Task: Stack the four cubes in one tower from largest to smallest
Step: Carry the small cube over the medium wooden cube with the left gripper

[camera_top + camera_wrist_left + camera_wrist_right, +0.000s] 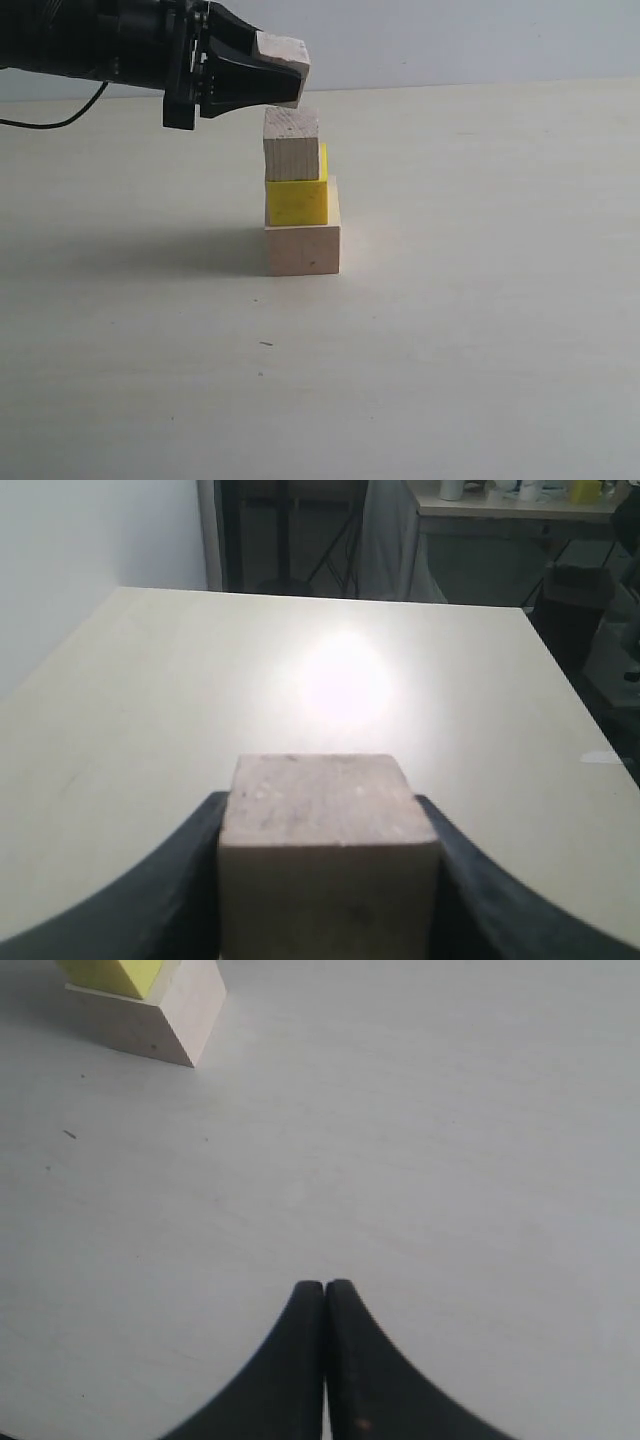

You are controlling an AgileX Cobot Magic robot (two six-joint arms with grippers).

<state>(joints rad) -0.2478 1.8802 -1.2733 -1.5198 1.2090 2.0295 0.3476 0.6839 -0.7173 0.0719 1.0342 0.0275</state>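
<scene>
Above the three-cube stack: last cube held, not yet placed

Over the medium cube (291, 143), the left gripper (272, 78) clamps the small cube (283, 58) between its jaws, just above the stack. Whether the two cubes touch cannot be told. The right gripper (325, 1292) is closed on nothing, high over the table (480, 320) and well apart from the stack.

Risks, as judged:
- Small cube sits tilted in the jaws. Released like that, it likely lands on an edge and tumbles off.
- Stack is not centred. In the exterior view the yellow cube (297, 200) and the medium cube stand flush with the left face of the large cube (302, 250). A sideways nudge from the fingers could slide or topple the upper two.
- Small cube overhangs the medium cube toward the arm, so it probably needs shifting across before release.

Count: cubes 4 (pale wood 3, yellow 1), of which 3 are stacked and 1 is held. Grippers 2.
</scene>
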